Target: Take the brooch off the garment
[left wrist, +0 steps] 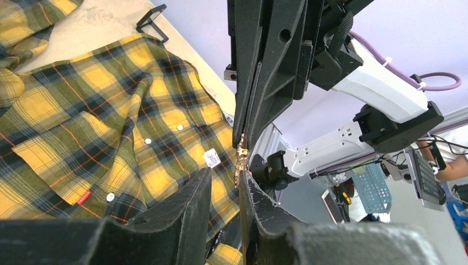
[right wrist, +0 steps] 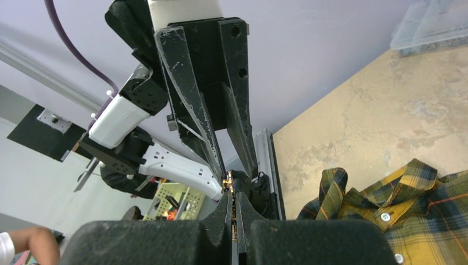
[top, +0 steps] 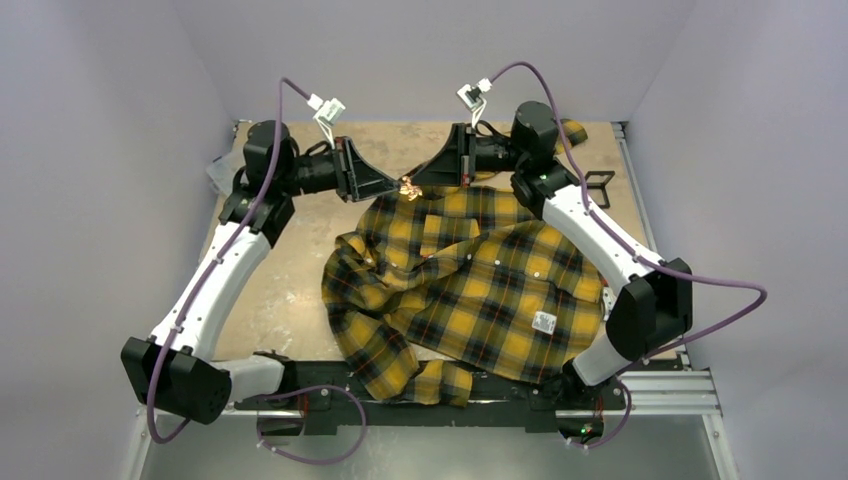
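The yellow-and-black plaid garment (top: 470,280) lies spread on the table; it also shows in the left wrist view (left wrist: 110,110) and the right wrist view (right wrist: 419,204). Both grippers meet in the air above its collar. My right gripper (right wrist: 233,197) is shut on the brooch (right wrist: 230,179), a tiny glinting trinket that looks coppery here (top: 408,187). In the left wrist view the brooch (left wrist: 240,160) hangs from the right gripper (left wrist: 243,141). My left gripper (left wrist: 226,179) is open, and one fingertip (left wrist: 248,182) is at the brooch. The brooch is clear of the cloth.
A white square tag (top: 543,322) and white buttons sit on the shirt front. A black wire bracket (top: 597,182) stands at the back right. A clear plastic box (right wrist: 430,27) is at the table's far edge. The arms' mounting rail (top: 660,390) runs along the near edge.
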